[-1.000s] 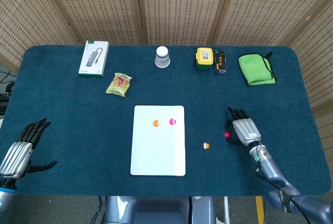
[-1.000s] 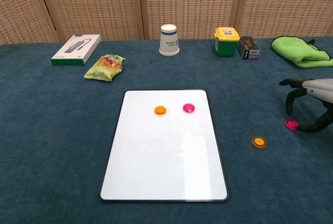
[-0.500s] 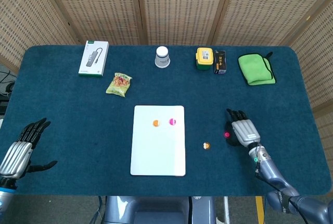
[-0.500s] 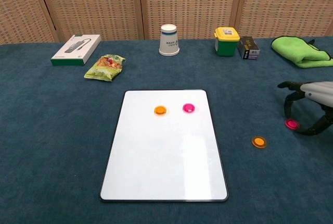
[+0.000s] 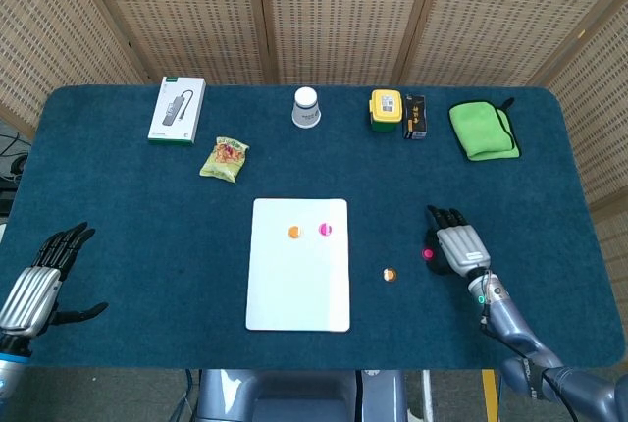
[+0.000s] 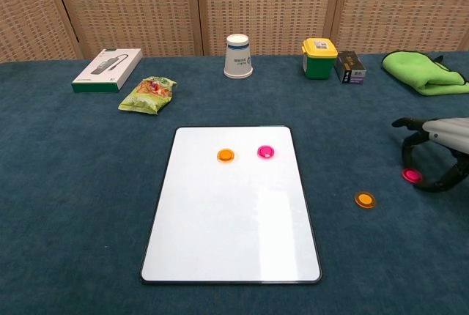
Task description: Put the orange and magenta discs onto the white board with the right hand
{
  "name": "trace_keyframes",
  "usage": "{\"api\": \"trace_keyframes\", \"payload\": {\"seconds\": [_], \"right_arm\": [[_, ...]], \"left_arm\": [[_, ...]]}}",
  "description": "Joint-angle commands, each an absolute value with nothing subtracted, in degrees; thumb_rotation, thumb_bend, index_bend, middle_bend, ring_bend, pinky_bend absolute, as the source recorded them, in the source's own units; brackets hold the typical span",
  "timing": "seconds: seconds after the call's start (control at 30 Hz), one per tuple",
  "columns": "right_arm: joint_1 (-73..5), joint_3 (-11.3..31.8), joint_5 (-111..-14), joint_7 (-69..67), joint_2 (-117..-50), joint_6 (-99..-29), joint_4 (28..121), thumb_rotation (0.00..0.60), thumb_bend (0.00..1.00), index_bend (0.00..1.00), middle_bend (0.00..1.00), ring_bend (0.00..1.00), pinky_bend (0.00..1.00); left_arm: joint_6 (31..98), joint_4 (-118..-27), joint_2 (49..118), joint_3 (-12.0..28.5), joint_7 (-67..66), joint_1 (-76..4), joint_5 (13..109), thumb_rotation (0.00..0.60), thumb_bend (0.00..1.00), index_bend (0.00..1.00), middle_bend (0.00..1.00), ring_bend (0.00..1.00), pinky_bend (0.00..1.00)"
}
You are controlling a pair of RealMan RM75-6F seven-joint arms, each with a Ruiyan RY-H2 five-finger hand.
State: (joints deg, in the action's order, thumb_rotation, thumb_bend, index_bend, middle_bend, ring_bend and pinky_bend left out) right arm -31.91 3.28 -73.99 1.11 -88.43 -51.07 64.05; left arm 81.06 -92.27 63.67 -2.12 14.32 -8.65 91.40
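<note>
My right hand (image 6: 440,155) arches empty, fingers apart, over the magenta disc (image 6: 411,175) on the counter (image 6: 73,183). Orange disc (image 6: 364,200) sits just inboard of it; board (image 6: 231,234) lies farther that way. Left hand (image 5: 34,285) far off.

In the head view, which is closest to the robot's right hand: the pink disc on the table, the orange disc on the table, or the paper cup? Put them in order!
1. Pink disc, beside the right hand.
2. Orange disc, farther left on the table.
3. Paper cup, far back.
</note>
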Motion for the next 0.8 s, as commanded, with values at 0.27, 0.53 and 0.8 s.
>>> {"api": "trace_keyframes", "payload": {"seconds": [0.27, 0.53, 0.8], "right_arm": [[-31.8, 3.9, -75.1, -0.1, -87.8, -51.7, 65.3, 0.600, 0.36, 0.61, 0.00, 0.00, 0.01], [-36.4, 8.0, -75.2, 1.6, -84.6, -49.9, 73.9, 0.600, 0.36, 0.61, 0.00, 0.00, 0.01], [-43.9, 12.3, -69.5, 12.3, -87.2, -44.6, 78.8, 0.600, 0.36, 0.61, 0.00, 0.00, 0.01]], "left_arm": [[81.1, -92.3, 63.7, -2.1, 14.2, -8.6, 91.4, 0.600, 0.00, 0.00, 0.00, 0.00, 0.00], [80.9, -92.4, 63.7, -2.1, 14.0, -8.8, 91.4, 0.600, 0.00, 0.00, 0.00, 0.00, 0.00], [80.7, -92.5, 63.6, -2.1, 14.1, -8.8, 91.3, 0.600, 0.00, 0.00, 0.00, 0.00, 0.00]]}}
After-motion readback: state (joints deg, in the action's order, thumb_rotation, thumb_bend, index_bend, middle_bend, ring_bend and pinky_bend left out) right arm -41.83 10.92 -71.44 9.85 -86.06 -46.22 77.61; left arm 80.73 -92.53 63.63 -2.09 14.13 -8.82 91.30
